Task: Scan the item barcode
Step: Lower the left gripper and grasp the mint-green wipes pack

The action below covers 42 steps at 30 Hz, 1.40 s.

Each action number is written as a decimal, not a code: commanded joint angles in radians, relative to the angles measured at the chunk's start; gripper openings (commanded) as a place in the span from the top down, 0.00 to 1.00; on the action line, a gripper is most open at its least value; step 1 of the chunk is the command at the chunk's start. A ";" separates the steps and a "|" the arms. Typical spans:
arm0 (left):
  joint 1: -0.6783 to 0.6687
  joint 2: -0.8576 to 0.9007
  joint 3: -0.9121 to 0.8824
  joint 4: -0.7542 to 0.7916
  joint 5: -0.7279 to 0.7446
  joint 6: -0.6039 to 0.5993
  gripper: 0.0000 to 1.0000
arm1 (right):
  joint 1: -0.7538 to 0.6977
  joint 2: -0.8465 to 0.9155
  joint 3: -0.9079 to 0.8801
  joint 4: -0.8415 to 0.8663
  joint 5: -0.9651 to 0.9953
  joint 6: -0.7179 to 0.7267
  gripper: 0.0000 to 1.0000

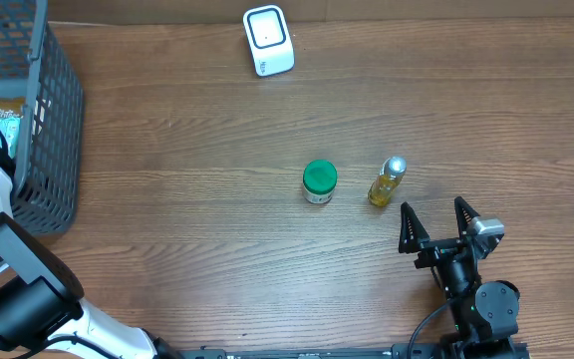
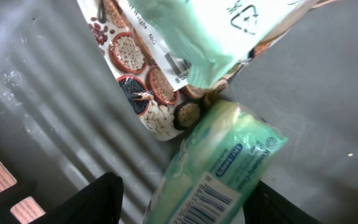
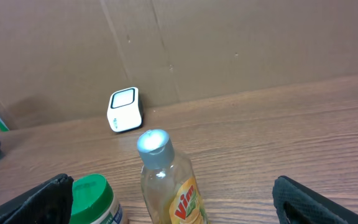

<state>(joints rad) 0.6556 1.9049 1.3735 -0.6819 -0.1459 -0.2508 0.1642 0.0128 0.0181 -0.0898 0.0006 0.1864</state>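
**Left gripper in the basket at a packet; right gripper open above the table**

At the far left corner of the table stands a dark plastic basket, and the left arm reaches into it. The left wrist view shows the left gripper low inside the basket, with a pale green packet lying between its two dark fingers. The packet shows its barcode toward the camera. I cannot tell if the fingers already press on the packet or only stand beside it. Behind it lies a bean packet, partly under another pale green wrapper.

At the far edge, about the middle, stands the white scanner. In the middle of the table stands a jar with a green lid, and just right of it, apart, a yellow bottle with a silver cap. Toward the near right corner is the right gripper, its jaws spread wide and holding nothing, near the bottle.
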 commanded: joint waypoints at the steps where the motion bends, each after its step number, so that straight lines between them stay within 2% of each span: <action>1: 0.005 0.005 -0.019 0.010 0.027 0.016 0.40 | -0.001 -0.010 -0.010 0.006 0.005 0.000 0.00; 10: 0.007 0.006 -0.003 0.012 0.034 0.017 0.78 | -0.001 -0.010 -0.010 0.006 0.005 0.000 0.00; 15: 0.007 -0.004 0.122 -0.084 0.032 0.020 0.83 | -0.001 -0.010 -0.010 0.006 0.005 0.000 0.00; 23: 0.007 -0.009 0.490 -0.360 0.071 0.019 0.93 | -0.001 -0.010 -0.010 0.006 0.005 0.000 0.00; 26: 0.007 -0.009 0.619 -0.440 0.209 0.019 0.95 | -0.001 -0.010 -0.010 0.006 0.005 0.000 0.00; 33: 0.005 -0.009 0.859 -0.603 0.658 0.024 0.90 | -0.001 -0.010 -0.010 0.006 0.005 0.000 0.00; 37: 0.005 -0.009 0.935 -0.677 0.904 0.082 0.89 | -0.001 -0.010 -0.010 0.006 0.005 0.000 0.00; 40: 0.003 -0.009 0.946 -0.747 1.022 0.131 0.89 | -0.001 -0.010 -0.010 0.006 0.005 0.000 0.00; 42: -0.010 -0.009 0.945 -0.811 1.038 0.170 0.89 | -0.001 -0.010 -0.010 0.006 0.005 0.000 0.00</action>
<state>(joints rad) 0.6556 1.9057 2.2986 -1.4521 0.7208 -0.1650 0.1642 0.0128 0.0181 -0.0902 0.0006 0.1864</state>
